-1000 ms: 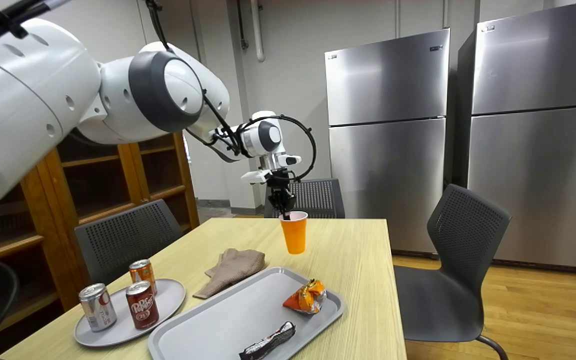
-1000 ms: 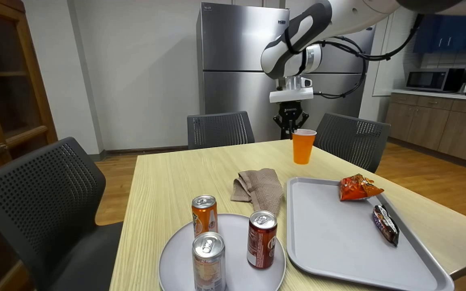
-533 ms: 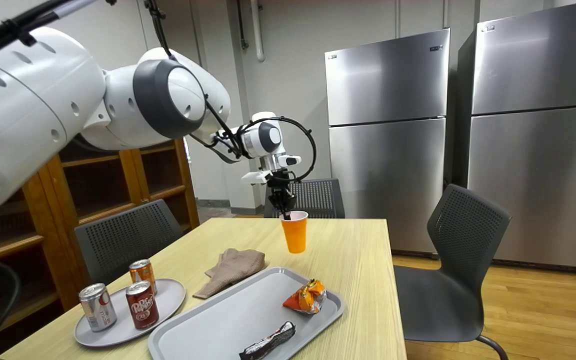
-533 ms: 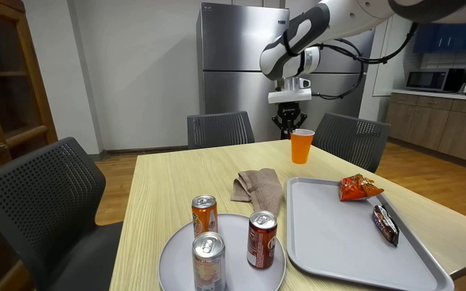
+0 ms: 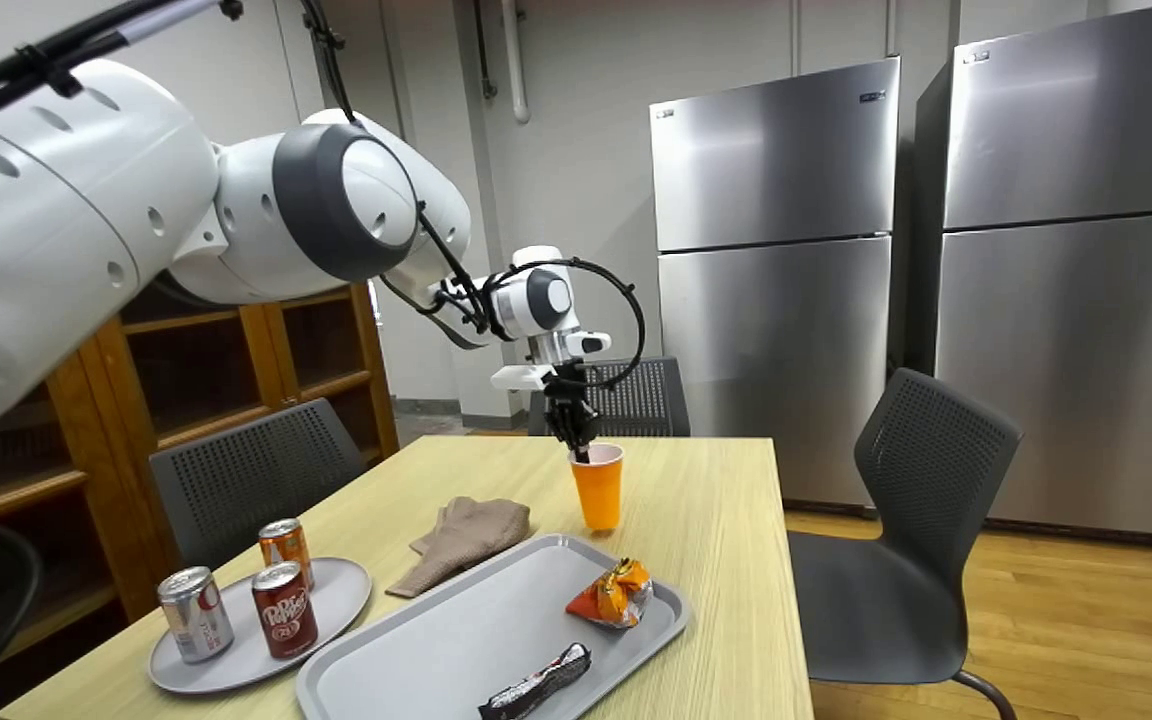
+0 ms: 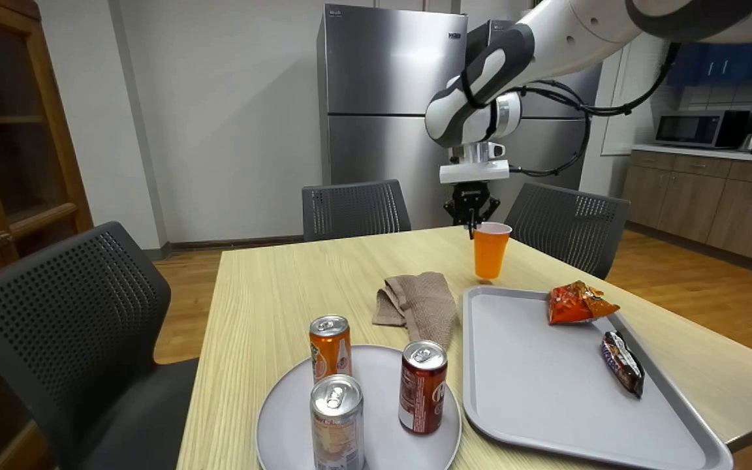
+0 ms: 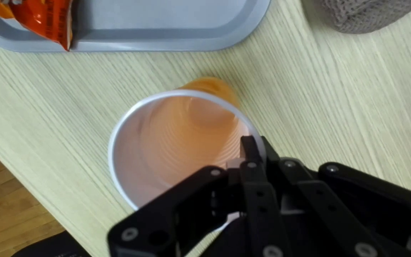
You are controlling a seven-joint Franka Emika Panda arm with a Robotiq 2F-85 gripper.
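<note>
An orange cup with a white inside shows in both exterior views (image 5: 599, 495) (image 6: 490, 254) and in the wrist view (image 7: 180, 139). It is at the far part of the table, just beyond the tray, roughly upright. My gripper (image 7: 258, 141) is shut on the cup's wall at the rim, with one finger inside and one outside. It also shows in both exterior views (image 5: 581, 455) (image 6: 472, 228) at the cup's edge. I cannot tell whether the cup's base touches the table. No contents are visible inside the cup.
A grey tray (image 6: 546, 398) holds an orange chip bag (image 6: 578, 303) and a dark wrapped bar (image 6: 623, 365). A brown cloth (image 6: 422, 303) lies beside it. A round plate (image 6: 288, 405) holds several small cans (image 6: 423, 388). Chairs (image 5: 896, 560) surround the table (image 5: 726, 560).
My gripper and the cup have moved together down toward the table. The grip on the rim is unchanged. The tray, cloth, plate and cans have not moved.
</note>
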